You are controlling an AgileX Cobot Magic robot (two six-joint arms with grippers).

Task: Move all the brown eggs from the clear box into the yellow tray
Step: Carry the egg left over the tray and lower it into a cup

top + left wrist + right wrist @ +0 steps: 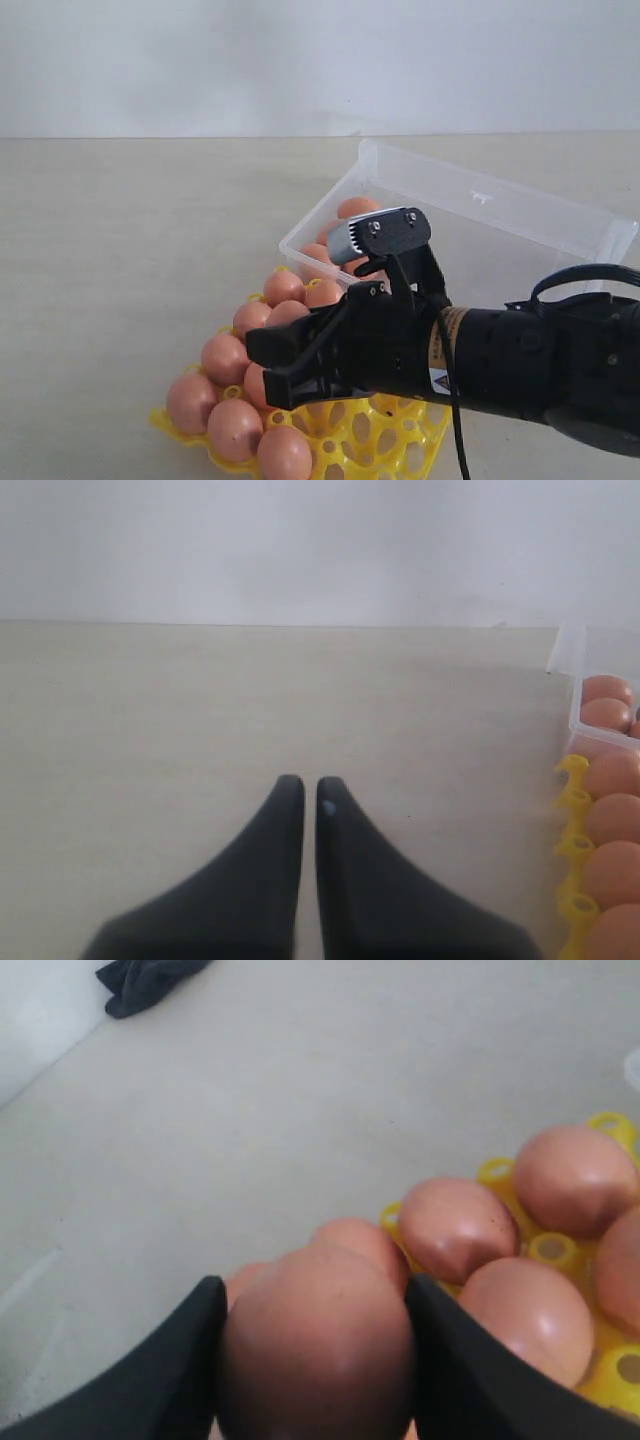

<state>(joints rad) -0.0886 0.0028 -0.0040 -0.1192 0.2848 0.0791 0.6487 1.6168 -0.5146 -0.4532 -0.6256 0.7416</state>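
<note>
Pinching one brown egg [315, 1360] in right claw [315, 1295], low over yellow tray [415, 425]. Seated eggs [455, 1225] straight ahead of the tips; empty cups [350, 440] back toward the arm, so probably set down short. Left claw [310, 790] pressed together, empty, beside tray. More eggs [357, 207] waiting in clear box [520, 215] beyond tray.

Nothing you can read, yellow label [437, 343] on the right arm [520, 355], print too small, white sticker [437, 380] below, mark unclear
</note>
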